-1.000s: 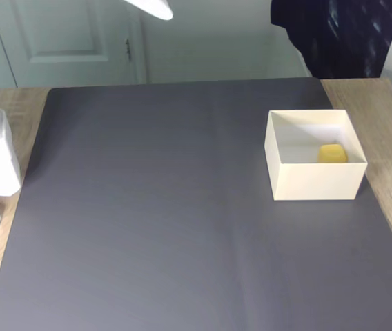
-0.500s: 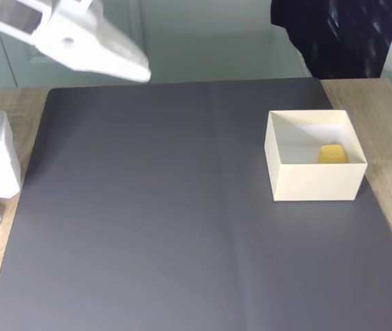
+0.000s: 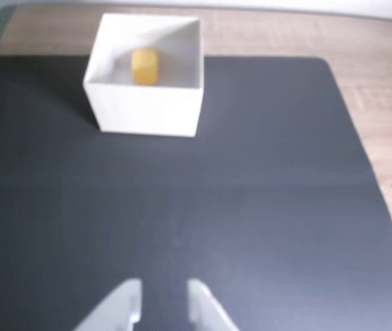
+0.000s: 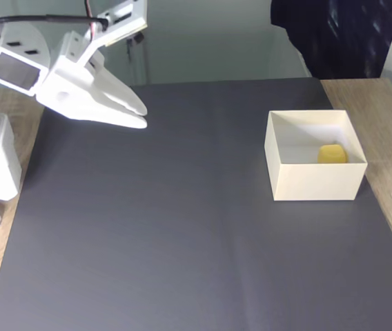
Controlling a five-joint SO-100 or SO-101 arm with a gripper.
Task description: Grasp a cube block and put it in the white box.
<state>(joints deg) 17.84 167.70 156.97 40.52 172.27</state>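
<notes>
Over the last second my white two-finger claw [image 4: 141, 115] has swung down into the upper left of the fixed view, fingers slightly apart and holding nothing, well away from the square cream-white open-topped box [image 4: 316, 181]. The small yellow rounded cube [image 4: 332, 154] already sits inside that box at right, unmoved, so I judge the job done and this a retreat.

The claw [image 4: 141, 116] is smooth white plastic with a slight sheen. Below it lies a matt dark grey mat [image 4: 182, 227], faintly creased, over a pale wood-grain worktop [image 4: 389, 138]. Well apart from the claw, the white box [image 4: 315, 181] looks like matt card, and the cube block [image 4: 332, 154] inside is dull yellow.
</notes>
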